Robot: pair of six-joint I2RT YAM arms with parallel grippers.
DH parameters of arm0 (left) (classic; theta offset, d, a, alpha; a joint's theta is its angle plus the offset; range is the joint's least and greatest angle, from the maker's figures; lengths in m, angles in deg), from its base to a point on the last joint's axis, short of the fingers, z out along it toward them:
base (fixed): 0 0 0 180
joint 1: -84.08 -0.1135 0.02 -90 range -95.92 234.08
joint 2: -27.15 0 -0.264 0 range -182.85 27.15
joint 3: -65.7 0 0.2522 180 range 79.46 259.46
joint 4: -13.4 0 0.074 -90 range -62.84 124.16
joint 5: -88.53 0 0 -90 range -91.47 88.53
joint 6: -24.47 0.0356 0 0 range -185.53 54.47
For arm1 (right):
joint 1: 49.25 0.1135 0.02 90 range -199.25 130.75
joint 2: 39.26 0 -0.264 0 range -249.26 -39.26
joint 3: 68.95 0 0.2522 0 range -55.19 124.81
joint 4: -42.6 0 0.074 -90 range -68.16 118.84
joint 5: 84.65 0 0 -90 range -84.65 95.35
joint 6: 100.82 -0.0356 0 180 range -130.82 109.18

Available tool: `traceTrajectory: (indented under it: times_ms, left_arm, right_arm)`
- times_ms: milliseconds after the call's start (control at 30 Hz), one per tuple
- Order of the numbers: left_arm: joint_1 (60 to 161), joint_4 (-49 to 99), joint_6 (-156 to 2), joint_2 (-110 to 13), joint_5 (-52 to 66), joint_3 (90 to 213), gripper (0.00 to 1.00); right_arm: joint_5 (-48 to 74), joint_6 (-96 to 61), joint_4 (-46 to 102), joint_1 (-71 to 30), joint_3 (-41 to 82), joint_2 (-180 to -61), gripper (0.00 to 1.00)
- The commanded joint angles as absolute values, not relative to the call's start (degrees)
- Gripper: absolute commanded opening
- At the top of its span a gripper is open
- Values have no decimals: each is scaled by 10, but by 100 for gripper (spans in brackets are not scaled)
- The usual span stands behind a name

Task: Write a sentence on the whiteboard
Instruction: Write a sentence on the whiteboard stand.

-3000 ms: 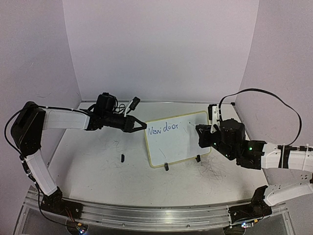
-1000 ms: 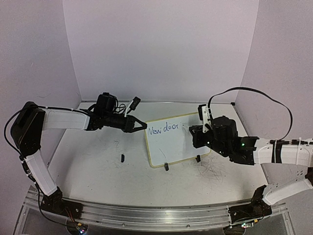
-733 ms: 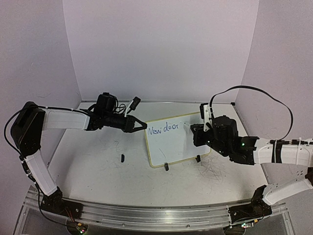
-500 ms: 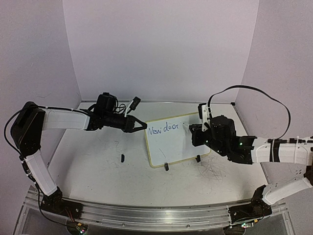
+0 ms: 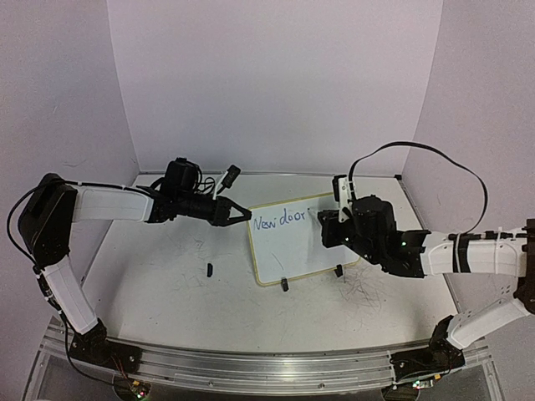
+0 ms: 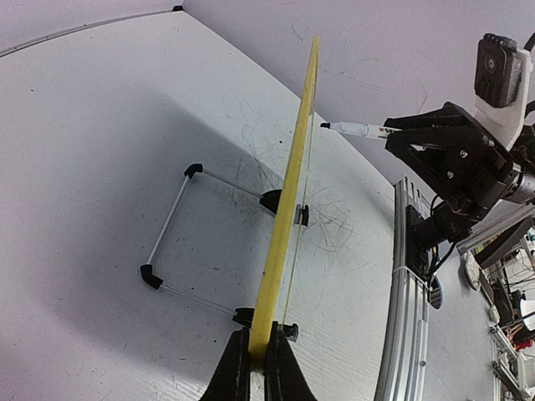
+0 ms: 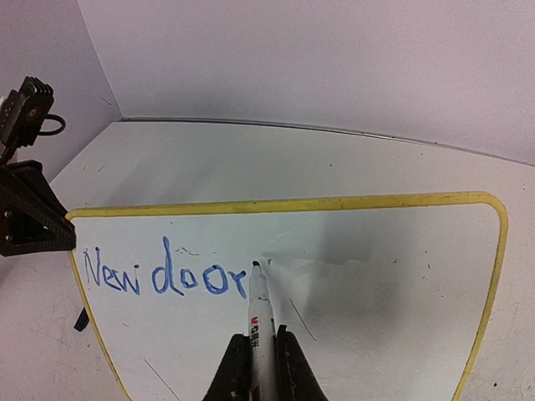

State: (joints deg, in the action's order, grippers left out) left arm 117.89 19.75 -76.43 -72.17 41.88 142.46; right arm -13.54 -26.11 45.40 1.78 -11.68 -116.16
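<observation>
Right wrist, right tool (image 7: 261, 355) clamping marker (image 7: 259, 301), tip beside whiteboard (image 7: 376, 276) sentence (image 7: 163, 277)

The whiteboard (image 7: 376, 284) is glossy and smooth, w/ a yellowish plastic-looking frame (image 7: 276, 203). The desk (image 5: 167, 284) is matt white, scuffed w/ grey marks. The marker (image 7: 261, 322) has a smooth white plastic barrel. The front rail (image 5: 267, 363) is brushed metal.

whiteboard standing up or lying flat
Standing up: the left wrist view shows the whiteboard edge-on, propped on a wire stand, left gripper clamped on its edge.
</observation>
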Motion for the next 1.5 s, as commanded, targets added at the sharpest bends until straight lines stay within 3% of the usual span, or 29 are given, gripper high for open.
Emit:
traceTrajectory:
  times_ms: [0, 1467]
  left_arm:
    - [1182, 243, -748, -708, 396, 1426, 0]
    - [1185, 243, -748, -701, 397, 1426, 0]
  right_arm:
    - [-149, -268, 476, 16, -91, -1172, 0]
    - [-139, -310, 447, 16, -112, -1177, 0]
